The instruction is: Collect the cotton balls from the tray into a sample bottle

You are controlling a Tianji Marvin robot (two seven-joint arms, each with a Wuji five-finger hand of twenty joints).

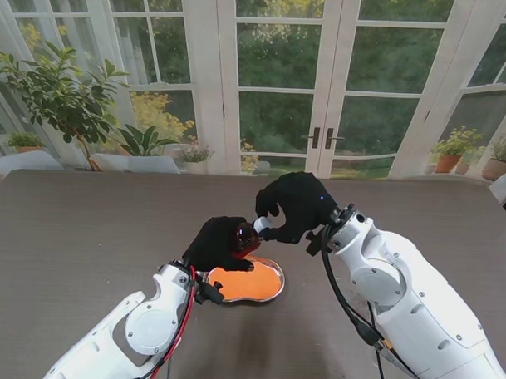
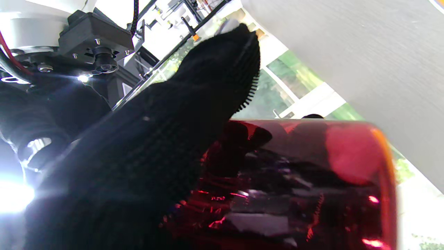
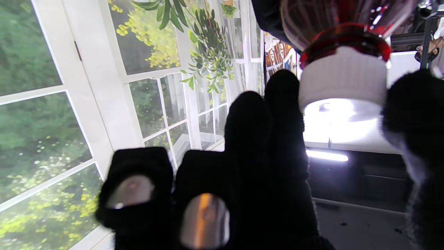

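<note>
a wide, dark brown table (image 1: 85, 233) with a fine matte grain fills the lower half of the stand's view. near its middle lies a shallow, rounded metal tray (image 1: 270, 291) with a shiny rim and a bright orange floor; no cotton balls can be made out on it. all places here are given from this tray.

the left hand (image 1: 220, 243), in a black knitted glove, sits at the tray's far left edge, its fingers wrapped around a translucent dark red sample bottle (image 1: 245, 238). the left wrist view shows the bottle's (image 2: 305, 180) smooth, glossy cylindrical wall under a ribbed gloved finger (image 2: 222, 73).

the right hand (image 1: 294, 206), also black-gloved, hangs just beyond the tray's far edge. its thumb and fingertips pinch the bottle's small white ribbed cap (image 1: 261, 225), which is on the bottle's neck. in the right wrist view the cap (image 3: 341, 78) sits between a gloved fingertip (image 3: 282, 86) and the thumb, while two curled fingers stay off it.
</note>
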